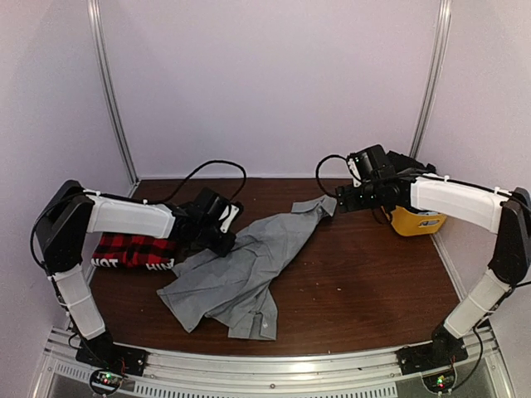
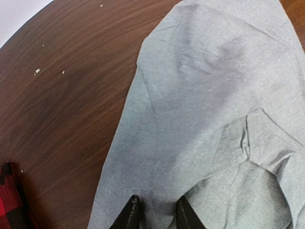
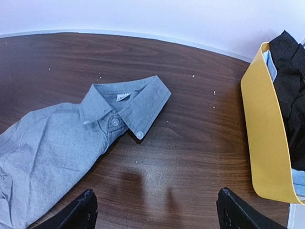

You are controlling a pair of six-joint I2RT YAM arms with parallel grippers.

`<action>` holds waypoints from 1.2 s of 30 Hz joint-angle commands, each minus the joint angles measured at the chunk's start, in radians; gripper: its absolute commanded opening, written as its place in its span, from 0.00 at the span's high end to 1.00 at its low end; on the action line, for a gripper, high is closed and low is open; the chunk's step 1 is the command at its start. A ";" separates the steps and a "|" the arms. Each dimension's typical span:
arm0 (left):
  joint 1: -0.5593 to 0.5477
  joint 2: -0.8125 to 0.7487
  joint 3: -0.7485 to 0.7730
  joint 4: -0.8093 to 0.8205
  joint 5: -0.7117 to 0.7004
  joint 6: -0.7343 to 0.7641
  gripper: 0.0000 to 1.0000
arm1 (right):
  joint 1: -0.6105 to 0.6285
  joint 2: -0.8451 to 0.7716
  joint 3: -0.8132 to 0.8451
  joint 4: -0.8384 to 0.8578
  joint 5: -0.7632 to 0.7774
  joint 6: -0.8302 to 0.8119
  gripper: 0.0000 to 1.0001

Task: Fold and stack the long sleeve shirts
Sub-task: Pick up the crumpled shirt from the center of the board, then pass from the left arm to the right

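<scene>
A yellow plastic bin stands at about 3 o'clock on the dark brown wooden table. It holds black cloth and some pale blue cloth. The grey collared button-up cloth shirt sprawls rumpled across the middle of the table, its collar pointing toward 1 o'clock, apart from the bin. The red-and-black plaid cloth shirt lies folded at 9 o'clock, white lettering along its near hem, near the grey one. The left gripper sits at the grey shirt's 10 o'clock edge, fingers drawn narrow with grey fabric pinched between them. The right gripper hovers above bare wood between collar and bin, fingers spread wide, holding nothing.
</scene>
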 commanded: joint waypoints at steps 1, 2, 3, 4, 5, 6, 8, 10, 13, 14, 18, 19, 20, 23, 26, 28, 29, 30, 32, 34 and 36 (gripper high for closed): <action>0.008 0.007 0.069 0.028 0.087 0.050 0.85 | 0.006 -0.042 -0.060 0.048 -0.068 0.036 0.13; 0.008 0.007 0.085 0.029 0.107 0.057 0.94 | 0.009 -0.050 -0.069 0.057 -0.088 0.044 0.13; 0.008 0.004 0.102 0.030 0.128 0.067 1.00 | 0.010 -0.057 -0.078 0.066 -0.108 0.050 0.13; 0.008 -0.001 0.121 0.030 0.147 0.077 1.00 | 0.012 -0.065 -0.085 0.076 -0.127 0.055 0.13; 0.008 -0.012 0.143 0.030 0.186 0.083 1.00 | 0.013 -0.075 -0.094 0.086 -0.147 0.056 0.13; 0.008 -0.024 0.163 0.027 0.211 0.089 1.00 | 0.013 -0.087 -0.098 0.097 -0.172 0.057 0.13; 0.008 -0.065 0.216 0.030 0.274 0.101 1.00 | 0.013 -0.118 -0.105 0.126 -0.246 0.047 0.13; 0.008 -0.117 0.298 0.045 0.373 0.099 1.00 | 0.014 -0.156 -0.119 0.188 -0.388 0.027 0.12; 0.008 -0.171 0.420 0.089 0.511 0.069 1.00 | 0.014 -0.224 -0.153 0.301 -0.567 0.012 0.09; 0.008 -0.175 0.460 0.096 0.550 0.057 1.00 | 0.014 -0.247 -0.166 0.337 -0.609 0.011 0.08; 0.006 -0.134 0.615 0.066 0.661 0.038 1.00 | 0.014 -0.299 -0.155 0.374 -0.728 -0.007 0.00; 0.004 -0.121 0.638 0.058 0.675 0.035 1.00 | 0.014 -0.297 -0.140 0.360 -0.756 -0.018 0.00; 0.003 -0.109 0.656 0.055 0.688 0.033 1.00 | 0.014 -0.294 -0.125 0.349 -0.784 -0.030 0.00; -0.006 -0.082 0.686 0.056 0.722 0.032 1.00 | 0.017 -0.294 -0.106 0.325 -0.807 -0.057 0.00; -0.013 -0.063 0.706 0.056 0.741 0.030 1.00 | 0.020 -0.306 -0.105 0.312 -0.808 -0.070 0.00; -0.014 -0.058 0.717 0.057 0.748 0.024 1.00 | 0.021 -0.313 -0.124 0.314 -0.790 -0.070 0.00; -0.014 -0.056 0.724 0.057 0.750 0.023 1.00 | 0.022 -0.318 -0.141 0.322 -0.775 -0.068 0.00; -0.013 -0.056 0.730 0.057 0.754 0.020 1.00 | 0.022 -0.321 -0.156 0.330 -0.757 -0.066 0.00; -0.014 -0.056 0.739 0.057 0.765 0.018 1.00 | 0.021 -0.325 -0.185 0.340 -0.738 -0.064 0.00; -0.014 -0.059 0.746 0.046 0.773 0.019 1.00 | 0.021 -0.323 -0.199 0.338 -0.717 -0.069 0.00; -0.014 -0.070 0.754 0.026 0.761 0.029 1.00 | 0.021 -0.320 -0.198 0.318 -0.678 -0.087 0.00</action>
